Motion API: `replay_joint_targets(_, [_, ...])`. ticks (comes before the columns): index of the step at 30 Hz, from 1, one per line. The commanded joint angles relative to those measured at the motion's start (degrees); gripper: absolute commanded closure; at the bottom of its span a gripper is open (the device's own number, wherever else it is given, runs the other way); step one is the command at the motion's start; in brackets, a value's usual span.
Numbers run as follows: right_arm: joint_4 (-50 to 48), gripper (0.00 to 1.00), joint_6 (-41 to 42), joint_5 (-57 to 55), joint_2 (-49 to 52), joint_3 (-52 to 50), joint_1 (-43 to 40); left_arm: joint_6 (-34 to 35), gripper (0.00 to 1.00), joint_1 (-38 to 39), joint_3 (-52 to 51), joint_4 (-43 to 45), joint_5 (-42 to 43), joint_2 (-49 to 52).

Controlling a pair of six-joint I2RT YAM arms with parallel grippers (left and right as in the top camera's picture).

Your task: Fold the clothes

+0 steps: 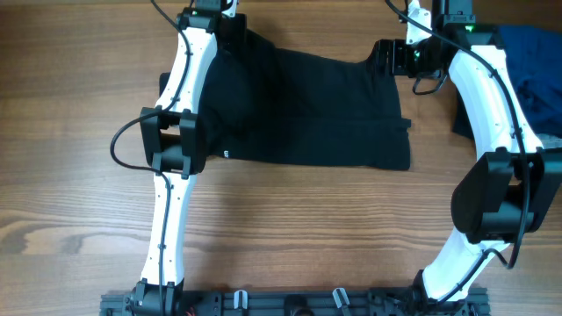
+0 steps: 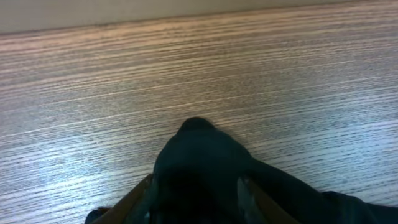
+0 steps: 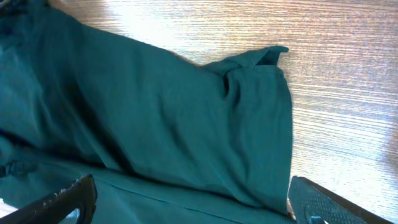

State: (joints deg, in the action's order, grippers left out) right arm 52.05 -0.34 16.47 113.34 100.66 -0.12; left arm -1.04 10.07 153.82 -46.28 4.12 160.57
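My left gripper (image 2: 196, 194) is part open around a bunch of the black garment (image 1: 325, 110). My right gripper (image 3: 186, 200) hangs spread wide above its right end. The garment lies near the tabletop's (image 1: 290, 228) far edge, roughly squared. I judge it partly folded, with more folds left.

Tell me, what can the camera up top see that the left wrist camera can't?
Only overhead: the whole black garment spread out, the right arm, and a heap of blue clothes. Only left wrist: a close look at the left gripper part open around a bunched peak of that fabric. Both: the black garment and the wooden table.
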Motion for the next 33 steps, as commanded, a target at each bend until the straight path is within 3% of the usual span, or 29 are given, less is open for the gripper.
replay_joint_targets(1, [-0.07,0.0,-1.2,0.92,0.13,0.94,0.33,-0.22,0.6,-0.17,-3.21,1.36,-0.74,0.7])
replay_joint_targets(13, [-0.13,0.0,-1.2,0.94,0.13,0.94,0.33,-0.24,0.55,-0.26,-4.79,6.71,-1.03,0.72])
replay_joint_targets(16, [-0.15,0.0,-1.2,0.94,0.15,0.94,0.33,-0.24,0.68,-0.2,-4.79,6.91,-1.01,0.98])
replay_joint_targets(18, [-0.11,0.0,-1.18,0.94,0.15,0.94,0.33,-0.24,0.68,-0.2,-4.79,7.13,-1.2,1.4])
replay_joint_targets(26, [-0.39,0.0,-1.18,0.94,0.15,0.94,0.33,-0.26,0.41,-1.01,-4.79,8.85,-4.42,1.51])
replay_joint_targets(33, [-0.37,0.0,-1.18,0.94,0.15,0.94,0.33,-4.87,0.37,-0.94,-4.79,9.44,1.46,4.46])
